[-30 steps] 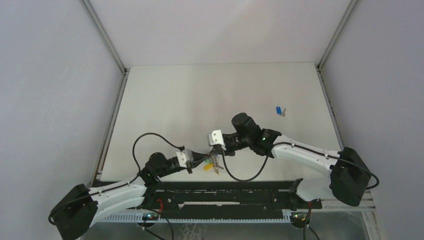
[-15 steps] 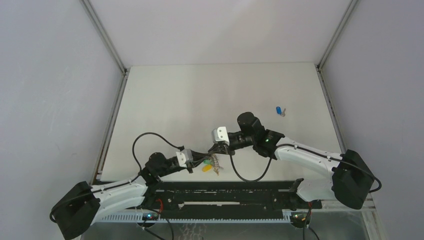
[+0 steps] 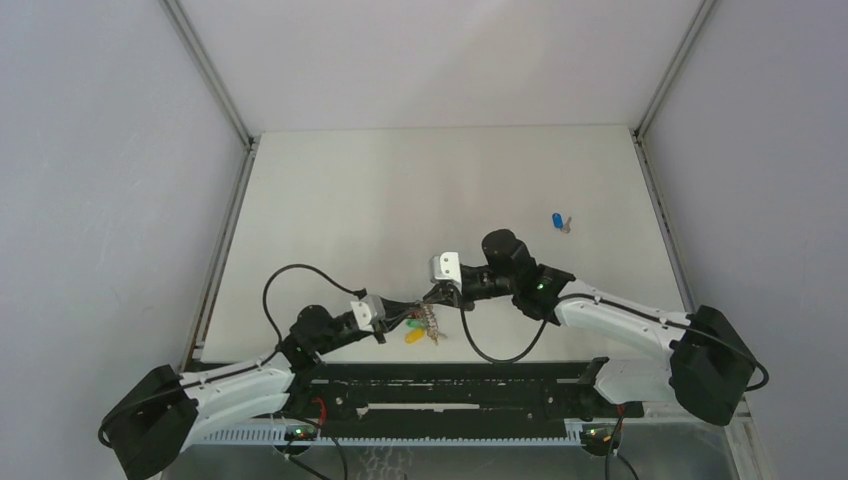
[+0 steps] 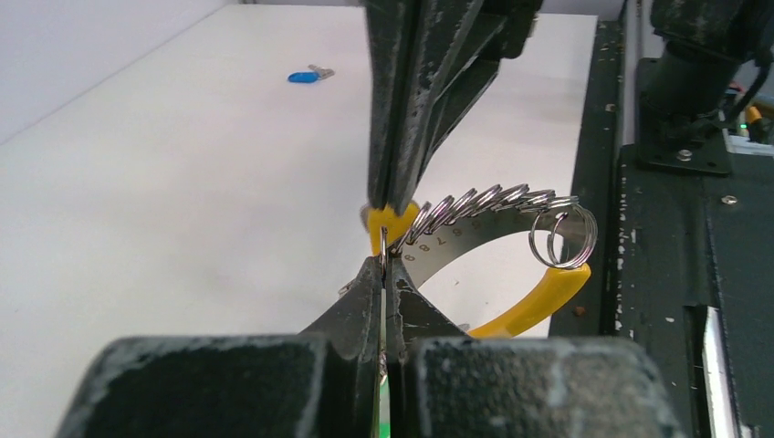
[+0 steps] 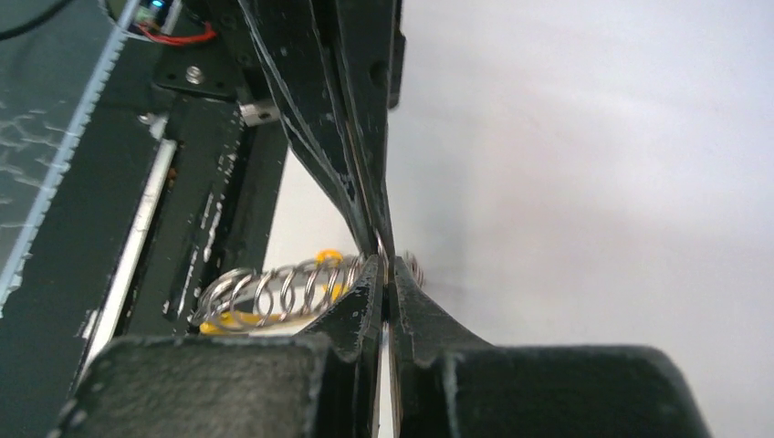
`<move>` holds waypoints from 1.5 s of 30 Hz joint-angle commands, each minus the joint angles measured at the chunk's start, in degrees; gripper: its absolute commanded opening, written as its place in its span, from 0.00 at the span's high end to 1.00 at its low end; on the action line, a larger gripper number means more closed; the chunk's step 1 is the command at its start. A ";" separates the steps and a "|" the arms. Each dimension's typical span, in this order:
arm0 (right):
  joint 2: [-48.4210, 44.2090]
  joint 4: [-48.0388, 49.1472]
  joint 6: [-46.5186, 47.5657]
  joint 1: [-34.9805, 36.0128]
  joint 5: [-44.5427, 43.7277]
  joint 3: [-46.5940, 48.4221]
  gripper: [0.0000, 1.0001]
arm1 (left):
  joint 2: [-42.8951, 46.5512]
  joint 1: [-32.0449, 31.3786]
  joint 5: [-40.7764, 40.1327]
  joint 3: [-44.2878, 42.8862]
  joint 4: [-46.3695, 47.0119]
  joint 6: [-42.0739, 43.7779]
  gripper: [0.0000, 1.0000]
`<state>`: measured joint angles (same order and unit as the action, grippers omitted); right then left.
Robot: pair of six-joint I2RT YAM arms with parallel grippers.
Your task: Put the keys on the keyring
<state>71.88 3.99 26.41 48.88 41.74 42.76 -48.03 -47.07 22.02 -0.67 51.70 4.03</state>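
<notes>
Threading looks like the step in hand. Starting on the left, your left tool (image 4: 382, 274) is pinched fully closed at one end of the keyring (image 4: 484, 197). It seems to be gripping a thin wire of the ring, though the contact is too fine to confirm.

The keyring shows as a row of small silver loops curving away to a larger double loop. A long yellow cap (image 4: 540, 296) sits beneath it and a number-stamped metal strip (image 4: 444, 243) behind. It is lifted clear of the surface (image 3: 400, 200).

Right at that same end of the keyring, your right tool (image 4: 391, 196) points down onto the left one, tip to tip. Its jaws are closed at the ring's thin wire, in front of a small yellow key (image 4: 389, 220). Well to the right of the keyring and farther back, the blue key (image 3: 557, 220) lies alone, untouched.

Your next move calls for opening the right tool and leaving the ring in the left one. That means tiny, aligned motion with the left grip firm, and a slip is the likely failure.

Both tools hide the yellow key's blade and hole, and the ring's opening too. From above, the bunch is only a blur of silver and yellow.
</notes>
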 commanded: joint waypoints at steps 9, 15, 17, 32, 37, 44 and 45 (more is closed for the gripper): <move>-10.84 -7.45 -20.50 -0.46 -31.59 -7.42 1.00 | 6.56 -0.04 -17.89 -0.56 -6.32 0.00 1.00; -12.23 -20.01 -29.93 3.23 -43.58 -6.56 1.00 | 10.85 -0.05 -22.65 0.49 -7.63 0.43 1.00; -11.25 -21.72 -33.11 3.28 -44.68 -6.43 1.00 | 11.48 -0.04 -23.45 0.41 -8.36 0.70 1.00; 10.99 -7.13 -37.49 0.28 -49.63 -2.22 1.00 | 13.06 -0.04 -24.81 0.67 -9.23 0.44 1.00; 15.33 0.36 -36.17 -0.73 -50.95 -2.07 1.00 | 12.81 -0.04 -25.29 0.67 -9.16 0.63 1.00; 19.56 4.54 -34.98 -1.25 -51.52 -2.03 1.00 | 12.48 -0.04 -25.93 0.68 -9.10 0.93 1.00; 19.68 3.83 -35.20 -1.25 -51.19 -1.61 1.00 | 12.44 -0.04 -26.04 0.68 -9.12 0.97 1.00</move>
<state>90.76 4.27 -9.56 47.94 -8.80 39.09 -35.79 -47.07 -2.92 -0.67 39.22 4.14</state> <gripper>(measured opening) 0.002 0.008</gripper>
